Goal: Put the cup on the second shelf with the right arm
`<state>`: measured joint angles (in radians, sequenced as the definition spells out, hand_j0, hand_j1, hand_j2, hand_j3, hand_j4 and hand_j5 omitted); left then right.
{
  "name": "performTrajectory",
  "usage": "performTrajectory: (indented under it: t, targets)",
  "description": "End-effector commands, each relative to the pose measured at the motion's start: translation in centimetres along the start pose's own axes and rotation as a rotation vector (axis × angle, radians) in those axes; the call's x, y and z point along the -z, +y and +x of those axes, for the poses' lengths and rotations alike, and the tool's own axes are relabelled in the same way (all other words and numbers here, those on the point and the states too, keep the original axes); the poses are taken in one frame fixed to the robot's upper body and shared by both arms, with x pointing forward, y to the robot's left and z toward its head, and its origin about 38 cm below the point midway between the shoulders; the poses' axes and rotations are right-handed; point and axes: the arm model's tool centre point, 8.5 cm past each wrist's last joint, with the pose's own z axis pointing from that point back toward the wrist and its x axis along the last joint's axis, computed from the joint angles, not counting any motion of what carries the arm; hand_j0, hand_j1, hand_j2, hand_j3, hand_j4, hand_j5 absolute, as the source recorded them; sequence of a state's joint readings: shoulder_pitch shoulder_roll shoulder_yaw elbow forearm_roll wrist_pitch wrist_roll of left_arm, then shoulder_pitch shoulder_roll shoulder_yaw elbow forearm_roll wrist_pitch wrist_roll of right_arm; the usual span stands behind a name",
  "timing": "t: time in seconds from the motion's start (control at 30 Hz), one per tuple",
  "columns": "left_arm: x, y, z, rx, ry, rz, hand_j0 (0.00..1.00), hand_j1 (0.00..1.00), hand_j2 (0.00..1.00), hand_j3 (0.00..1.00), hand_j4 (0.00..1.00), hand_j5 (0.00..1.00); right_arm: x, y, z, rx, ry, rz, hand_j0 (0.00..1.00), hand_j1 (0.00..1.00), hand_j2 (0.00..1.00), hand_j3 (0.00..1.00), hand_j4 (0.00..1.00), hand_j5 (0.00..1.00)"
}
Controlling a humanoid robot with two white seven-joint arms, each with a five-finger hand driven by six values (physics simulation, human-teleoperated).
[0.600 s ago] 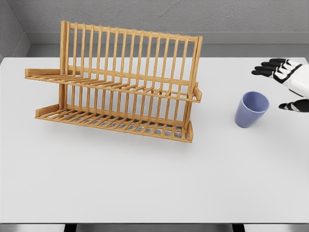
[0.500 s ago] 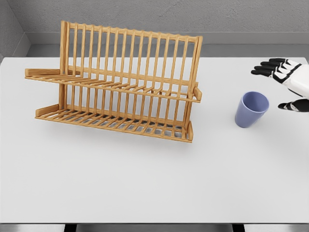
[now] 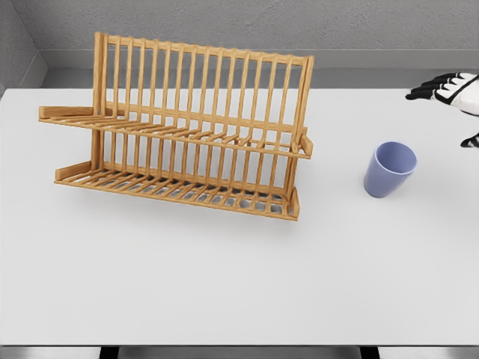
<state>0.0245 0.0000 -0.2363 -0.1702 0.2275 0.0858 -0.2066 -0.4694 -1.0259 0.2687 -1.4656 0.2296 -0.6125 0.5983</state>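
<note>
Right hand at the far right edge, fingers spread, holding nothing, well apart from cup. Cup upright on table, empty, right of rack. Both rack shelves empty. Step: reaching; next I must close on cup, lift to upper shelf

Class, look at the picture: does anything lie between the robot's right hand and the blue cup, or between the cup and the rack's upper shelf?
Nothing visible: bare table separates the right hand, cup and upper shelf.
</note>
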Motion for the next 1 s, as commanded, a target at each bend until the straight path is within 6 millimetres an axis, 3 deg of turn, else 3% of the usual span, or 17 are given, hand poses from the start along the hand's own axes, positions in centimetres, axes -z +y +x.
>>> performTrajectory:
  t: [0.0,0.1,0.23,0.37,0.53,0.83,0.97]
  targets:
    - [0.0,0.0,0.0,0.000,0.000,0.000,1.00,1.00,1.00,1.00,1.00,1.00,1.9,4.1,0.0,0.068,-0.022,0.106,1.00,1.00,1.00,1.00,1.00,1.00]
    - [0.0,0.0,0.0,-0.001,0.000,-0.001,1.00,1.00,1.00,1.00,1.00,1.00,2.6,2.6,0.2,0.052,-0.035,0.067,1.00,1.00,1.00,1.00,1.00,1.00]
    - [0.0,0.0,0.0,-0.001,0.000,-0.001,1.00,1.00,1.00,1.00,1.00,1.00,5.4,1.4,1.6,0.024,-0.097,0.060,1.00,1.00,1.00,1.00,1.00,1.00]
    - [0.0,0.0,0.0,0.000,0.000,0.000,1.00,1.00,1.00,1.00,1.00,1.00,5.4,1.7,1.2,0.015,-0.078,0.078,1.00,1.00,1.00,1.00,1.00,1.00]
    - [0.0,0.0,0.0,-0.001,0.000,-0.001,1.00,1.00,1.00,1.00,1.00,1.00,5.2,0.7,1.1,-0.005,-0.074,0.064,1.00,1.00,1.00,1.00,1.00,1.00]
    - [0.0,0.0,0.0,-0.001,0.000,-0.001,1.00,1.00,1.00,1.00,1.00,1.00,5.5,2.5,1.4,0.009,-0.084,0.118,1.00,1.00,1.00,1.00,1.00,1.00]
    - [0.0,0.0,0.0,-0.001,0.000,-0.001,1.00,1.00,1.00,1.00,1.00,1.00,6.6,5.2,1.5,0.050,-0.096,0.184,1.00,1.00,1.00,1.00,1.00,1.00]
